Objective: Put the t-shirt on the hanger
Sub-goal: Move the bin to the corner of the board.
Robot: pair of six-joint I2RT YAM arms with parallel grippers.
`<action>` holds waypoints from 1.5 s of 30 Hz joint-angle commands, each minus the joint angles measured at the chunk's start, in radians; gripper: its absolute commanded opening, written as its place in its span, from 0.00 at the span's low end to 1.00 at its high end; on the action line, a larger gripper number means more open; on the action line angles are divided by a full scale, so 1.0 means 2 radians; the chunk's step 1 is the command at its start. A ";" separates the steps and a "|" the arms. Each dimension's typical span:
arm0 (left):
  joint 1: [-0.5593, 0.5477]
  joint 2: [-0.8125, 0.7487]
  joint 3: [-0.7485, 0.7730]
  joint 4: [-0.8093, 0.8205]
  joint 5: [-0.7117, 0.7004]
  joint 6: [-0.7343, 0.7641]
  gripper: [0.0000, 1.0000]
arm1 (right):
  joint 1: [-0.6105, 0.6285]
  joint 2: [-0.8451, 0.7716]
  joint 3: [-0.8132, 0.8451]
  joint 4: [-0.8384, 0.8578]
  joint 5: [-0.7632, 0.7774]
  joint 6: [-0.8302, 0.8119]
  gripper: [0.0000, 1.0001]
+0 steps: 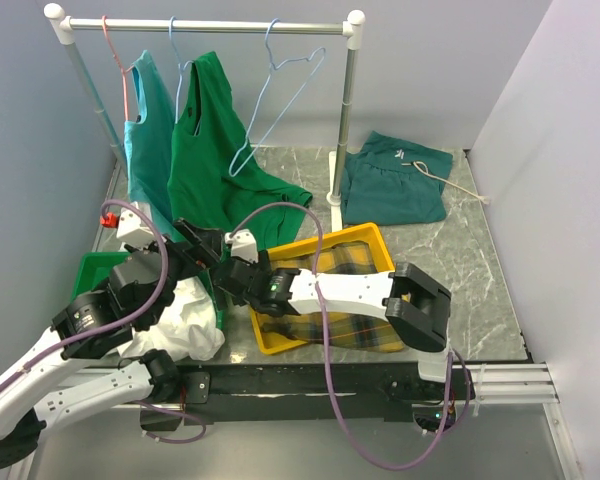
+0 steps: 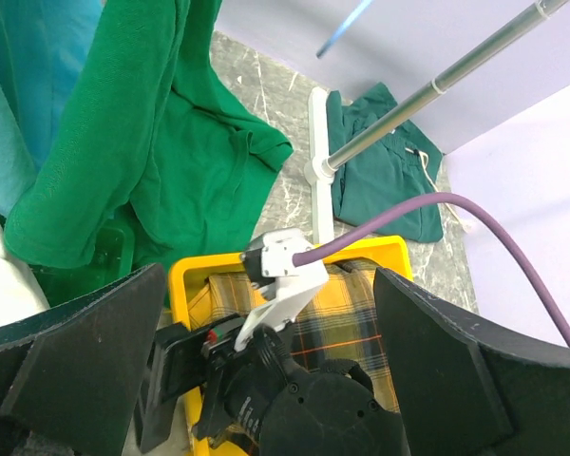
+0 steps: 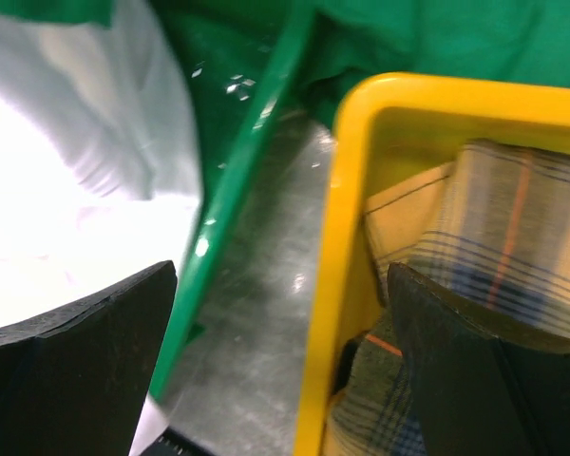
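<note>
The white t-shirt (image 1: 185, 320) lies crumpled in a green bin (image 1: 90, 268) at the near left; its print is hidden. It also shows in the right wrist view (image 3: 66, 171). The bare light-blue hanger (image 1: 280, 90) hangs on the rack rail at the back right; a piece of it shows in the left wrist view (image 2: 347, 24). My left gripper (image 1: 195, 248) is open and empty above the bin's far side (image 2: 268, 275). My right gripper (image 1: 230, 272) is open and empty (image 3: 283, 275), low over the gap between the green bin's rim (image 3: 252, 161) and the yellow bin (image 3: 347, 237).
A yellow bin (image 1: 375, 235) holds plaid cloth (image 1: 345, 262). On the rack, a pink-red hanger (image 1: 120, 70) bears a teal shirt (image 1: 148, 150), and a blue hanger bears a dark green shirt (image 1: 215, 160) draping to the table. A folded dark green garment (image 1: 395, 185) lies back right.
</note>
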 commanded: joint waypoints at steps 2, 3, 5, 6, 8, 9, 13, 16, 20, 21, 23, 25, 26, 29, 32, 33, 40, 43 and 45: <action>-0.002 -0.007 0.010 0.009 -0.007 -0.004 0.97 | 0.009 -0.050 -0.010 -0.002 0.070 0.015 1.00; -0.002 -0.007 0.010 0.009 -0.007 -0.004 0.97 | 0.012 -0.052 -0.008 -0.002 0.069 0.011 1.00; -0.002 -0.007 0.008 0.010 -0.008 -0.004 0.97 | 0.021 -0.056 -0.003 0.007 0.055 -0.002 1.00; -0.002 -0.007 0.009 0.010 -0.008 -0.005 0.96 | 0.024 -0.056 -0.001 0.012 0.036 -0.013 1.00; -0.002 -0.004 0.012 0.008 -0.011 -0.004 0.96 | 0.032 -0.050 0.004 0.027 0.027 -0.021 1.00; -0.002 -0.005 0.014 0.008 -0.011 -0.003 0.96 | 0.041 -0.046 0.017 0.025 0.026 -0.025 1.00; -0.002 -0.003 0.017 0.010 -0.014 0.000 0.96 | 0.047 -0.012 0.052 0.020 -0.015 -0.030 1.00; -0.002 0.000 0.020 0.009 -0.012 0.000 0.97 | 0.045 0.020 0.083 0.015 -0.018 -0.032 1.00; -0.002 0.002 0.023 0.006 -0.010 0.000 0.96 | 0.024 0.066 0.120 -0.010 -0.011 -0.010 1.00; -0.002 0.002 0.026 0.005 -0.011 0.000 0.97 | 0.019 0.068 0.125 -0.013 -0.008 -0.005 1.00; -0.002 0.000 0.027 0.004 -0.011 0.000 0.96 | 0.006 0.068 0.117 -0.006 -0.001 0.004 1.00; -0.002 -0.001 0.027 0.005 -0.011 0.002 0.96 | -0.001 0.066 0.105 0.007 -0.004 0.008 1.00; -0.002 -0.002 0.027 0.006 -0.011 0.002 0.96 | -0.011 0.072 0.102 0.008 -0.014 0.012 1.00; -0.002 0.000 0.027 0.006 -0.011 0.003 0.97 | -0.024 0.076 0.093 0.006 -0.025 0.023 1.00; -0.002 0.001 0.026 0.008 -0.011 0.003 0.96 | -0.039 0.063 0.050 0.019 -0.037 0.044 1.00; -0.002 0.001 0.026 0.010 -0.011 0.005 0.96 | -0.042 0.060 0.040 0.021 -0.034 0.048 1.00; -0.002 0.009 0.023 0.019 -0.006 0.006 0.96 | -0.054 0.033 0.010 -0.006 0.006 0.063 1.00; -0.002 0.013 0.026 0.021 -0.004 0.007 0.97 | -0.061 0.024 -0.008 -0.009 0.003 0.065 1.00; -0.002 0.013 0.027 0.021 -0.004 0.008 0.96 | -0.067 0.011 -0.040 0.002 -0.005 0.067 1.00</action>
